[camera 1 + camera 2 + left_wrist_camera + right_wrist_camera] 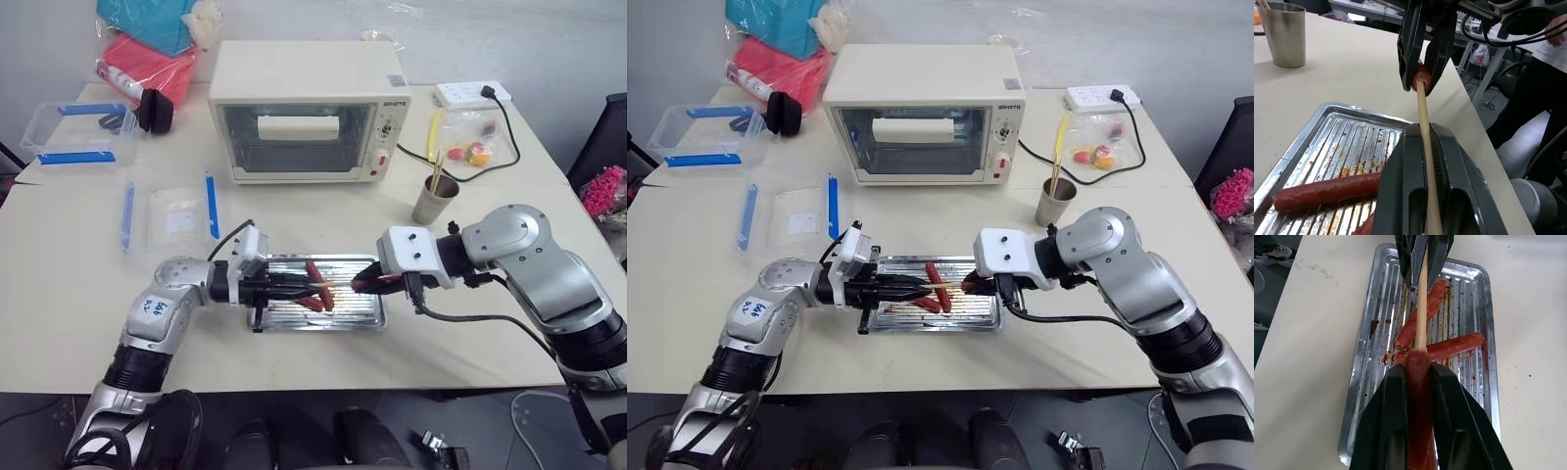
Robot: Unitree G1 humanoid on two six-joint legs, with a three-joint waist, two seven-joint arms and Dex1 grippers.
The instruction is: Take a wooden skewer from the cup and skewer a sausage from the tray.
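While the left gripper (294,290) is holding the wooden skewer (1424,142) with its fingers (1400,196) fully closed on the stick, the right gripper (367,284) is presenting the sausage (1418,396) end-on, its fingers (1386,426) closed narrowly around the sausage body. Both are meeting above the tray (364,318), which is resting on the surface (78,294) in front of the toaster oven (309,108).

Taking a skewer out of the cup (434,199) is judged complete; further sticks are standing in that cup, well apart from the tray. The skewer tip is inside the rounded end of the held sausage, and how deep it is sitting cannot be told. Piercing appears to be nearly done: letting go of the sausage with the right gripper is judged to be the remaining work. Two other sausages (1420,318) are lying crossed on the ribbed tray bottom, untouched.
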